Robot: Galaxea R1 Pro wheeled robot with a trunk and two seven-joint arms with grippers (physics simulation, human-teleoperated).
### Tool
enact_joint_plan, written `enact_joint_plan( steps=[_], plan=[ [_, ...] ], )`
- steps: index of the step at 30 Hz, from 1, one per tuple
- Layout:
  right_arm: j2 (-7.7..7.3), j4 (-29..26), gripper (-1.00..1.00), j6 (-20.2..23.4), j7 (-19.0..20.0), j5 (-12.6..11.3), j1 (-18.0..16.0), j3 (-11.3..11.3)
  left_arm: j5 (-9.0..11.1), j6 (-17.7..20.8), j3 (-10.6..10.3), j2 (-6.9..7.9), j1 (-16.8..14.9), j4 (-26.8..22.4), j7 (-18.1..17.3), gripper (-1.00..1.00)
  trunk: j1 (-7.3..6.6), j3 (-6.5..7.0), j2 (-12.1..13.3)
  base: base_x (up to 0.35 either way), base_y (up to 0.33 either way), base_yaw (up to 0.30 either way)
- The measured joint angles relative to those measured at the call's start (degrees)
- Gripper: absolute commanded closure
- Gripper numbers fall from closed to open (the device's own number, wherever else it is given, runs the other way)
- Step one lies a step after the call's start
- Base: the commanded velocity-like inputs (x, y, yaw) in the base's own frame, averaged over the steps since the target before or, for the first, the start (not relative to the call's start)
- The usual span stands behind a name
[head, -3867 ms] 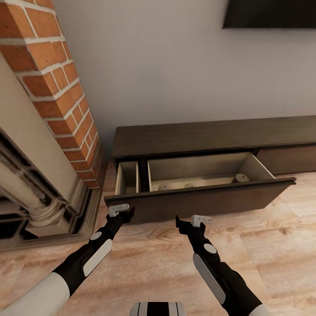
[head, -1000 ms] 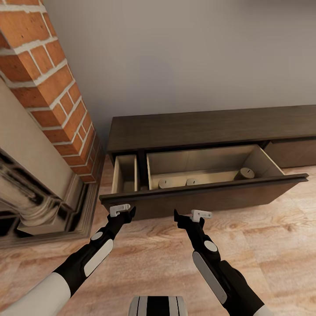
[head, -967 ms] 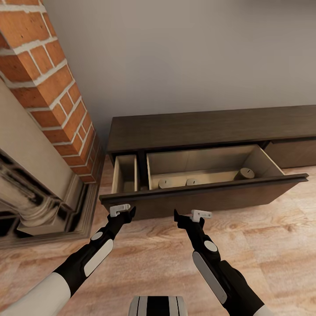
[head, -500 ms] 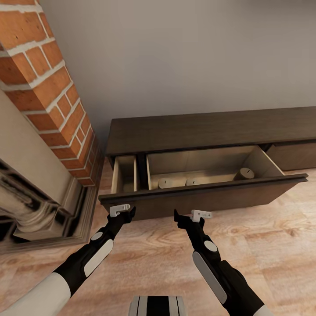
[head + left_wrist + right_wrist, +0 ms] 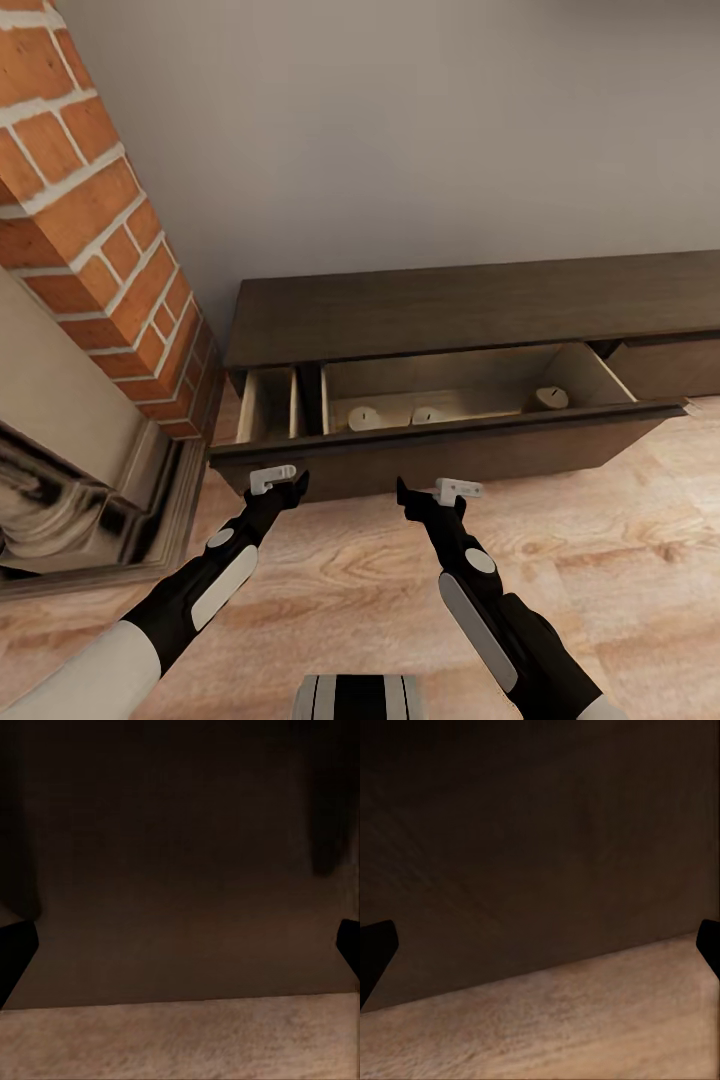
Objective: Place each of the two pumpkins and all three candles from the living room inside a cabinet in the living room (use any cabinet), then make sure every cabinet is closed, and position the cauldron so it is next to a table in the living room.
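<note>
Upper left of the head view: red brick chimney column (image 5: 90, 200), with a pale fireplace surround (image 5: 70, 470) below it at the left edge.

Lower left: left gripper (image 5: 283, 487), black, held just before the drawer front; jaws apart, nothing between them. In the left wrist view its fingertips (image 5: 15, 952) sit at both side edges with the dark front panel (image 5: 180, 870) filling the gap and floor below.

Centre: cabinet (image 5: 470, 305), long, low, dark brown, against the grey wall (image 5: 400, 130). Its wide drawer (image 5: 450, 455) stands pulled out, pale inside. Three candles lie within: candle one (image 5: 362, 417), candle two (image 5: 428, 414) just beside it, candle three (image 5: 549, 397) well apart toward the right end.

Lower centre-right: right gripper (image 5: 428, 495), jaws apart, empty, close to the drawer front.

Bottom: wood-plank floor (image 5: 600, 560).
</note>
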Motion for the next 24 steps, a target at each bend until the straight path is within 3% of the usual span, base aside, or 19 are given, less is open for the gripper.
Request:
enact_joint_plan(
  steps=[24],
  plan=[
    [0.00,0.0,-1.00,0.0,0.0,0.0,0.0,0.0,0.0,0.0,0.1,-0.09,0.0,0.1,0.0,-1.00,0.00,0.00,0.0,0.208,-0.033,0.000]
  ],
)
